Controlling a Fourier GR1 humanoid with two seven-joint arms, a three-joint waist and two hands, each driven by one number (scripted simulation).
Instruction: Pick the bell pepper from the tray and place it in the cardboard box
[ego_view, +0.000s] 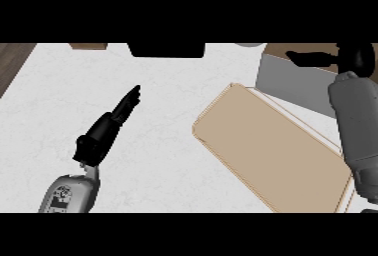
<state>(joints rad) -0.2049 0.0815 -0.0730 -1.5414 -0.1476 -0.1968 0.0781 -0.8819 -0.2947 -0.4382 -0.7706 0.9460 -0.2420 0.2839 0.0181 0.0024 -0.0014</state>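
At the left, over the white surface (148, 165), the left hand (111, 125) rests open and empty. The tan tray (269, 150) lies bare. Over the cardboard box (288, 75), the right hand (354, 57) hides any bell pepper; finger state unclear. Release low, inside the box walls.

- No word, number, brand or sign can be read anywhere.
- The grey left forearm casing (68, 195), at about seven o'clock, carries small dark marks, too blurred to tell whether they are letters.
- The flat tan rectangular tray (273, 150), at about four o'clock, shows no readable marking.
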